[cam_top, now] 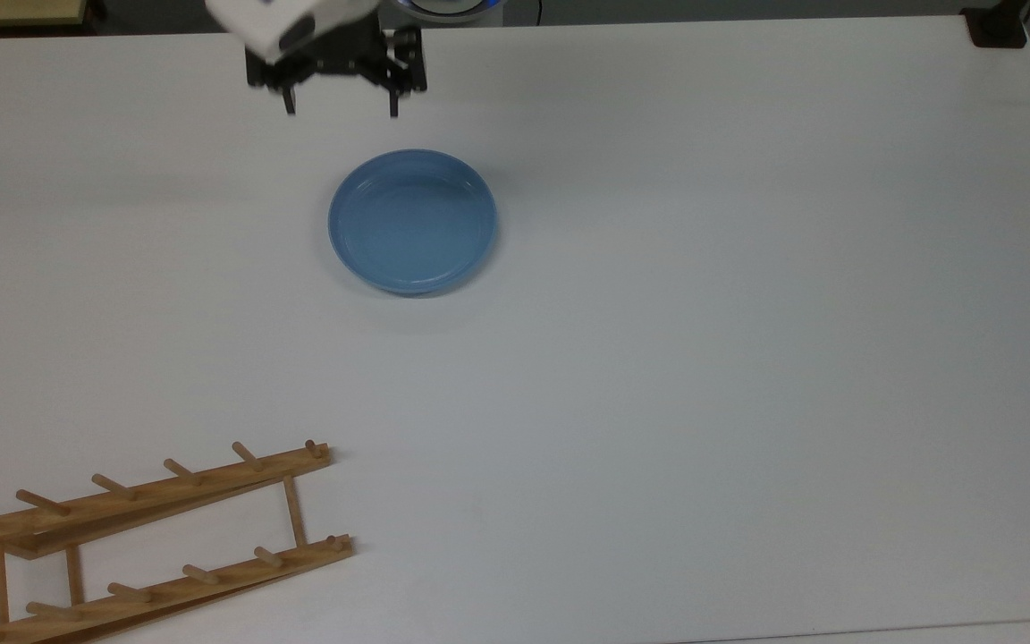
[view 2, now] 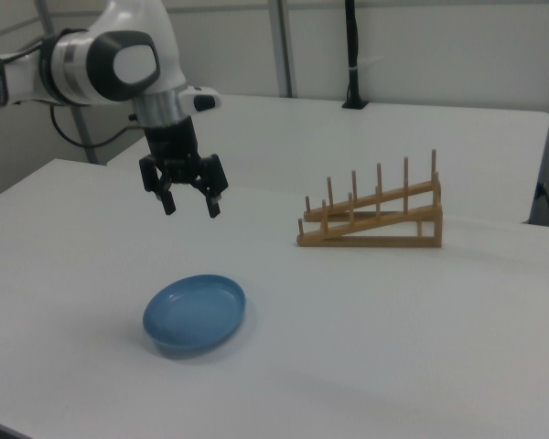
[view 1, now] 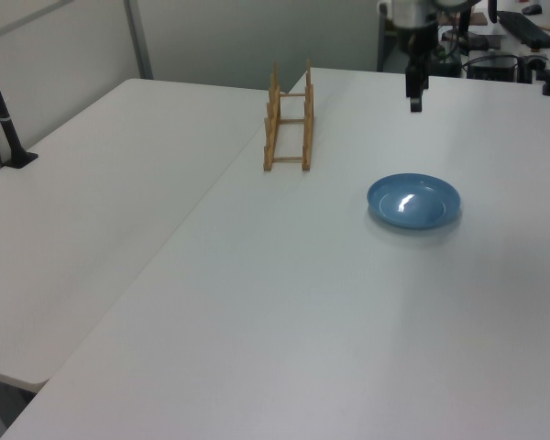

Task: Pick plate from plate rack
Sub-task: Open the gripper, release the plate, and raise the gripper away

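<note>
Overhead, plate [cam_top: 413,222] flat on table, hand [view 2: 190,207] spread empty above, plate rack [view 2: 375,219] well apart.

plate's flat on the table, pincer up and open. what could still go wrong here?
1. The plate lies flat on the table, apart from the plate rack; a regrasp would likely have to catch its low rim and might slip.
2. The open pincer hangs above and to one side of the plate; a straight descent might miss it.

white tables [view 1: 119,183] (two, adjoining) | pale wall [view 2: 457,46] | black pole [view 2: 351,55]
</note>
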You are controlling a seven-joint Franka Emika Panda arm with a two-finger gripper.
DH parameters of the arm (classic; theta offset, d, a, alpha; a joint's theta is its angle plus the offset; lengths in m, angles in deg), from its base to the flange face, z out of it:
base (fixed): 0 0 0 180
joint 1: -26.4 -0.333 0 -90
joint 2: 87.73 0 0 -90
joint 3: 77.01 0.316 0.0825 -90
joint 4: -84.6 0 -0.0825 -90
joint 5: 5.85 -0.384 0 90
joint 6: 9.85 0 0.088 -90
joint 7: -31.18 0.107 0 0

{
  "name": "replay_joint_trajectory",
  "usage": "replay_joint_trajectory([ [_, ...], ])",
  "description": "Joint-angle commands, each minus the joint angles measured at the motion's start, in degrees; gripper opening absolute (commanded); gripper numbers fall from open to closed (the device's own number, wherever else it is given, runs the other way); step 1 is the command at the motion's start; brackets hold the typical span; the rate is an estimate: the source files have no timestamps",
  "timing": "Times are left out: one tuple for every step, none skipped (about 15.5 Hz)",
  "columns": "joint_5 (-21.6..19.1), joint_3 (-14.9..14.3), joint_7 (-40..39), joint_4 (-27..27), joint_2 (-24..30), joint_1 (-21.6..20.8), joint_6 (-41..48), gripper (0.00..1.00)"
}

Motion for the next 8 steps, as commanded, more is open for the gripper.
replay_joint_trajectory([
  [1.00,1.16,1.47,2.33,2.49,1.49,-0.52,1.00],
  [1.00,1.16,2.69,2.24,2.40,1.57,-0.87,1.00],
  [0.74,1.16,5.22,1.89,2.32,1.66,-0.88,1.00],
  [0.65,1.16,8.12,1.88,2.32,1.92,-0.79,1.00],
  [0.65,1.16,9.98,1.97,2.32,1.93,-0.79,1.00],
  [0.56,1.16,10.69,1.97,2.23,1.84,-0.79,1.00],
  [0.47,1.07,10.70,1.97,2.14,1.92,-0.88,1.00],
  [0.21,1.07,10.70,1.97,2.23,2.10,-0.88,1.00],
])
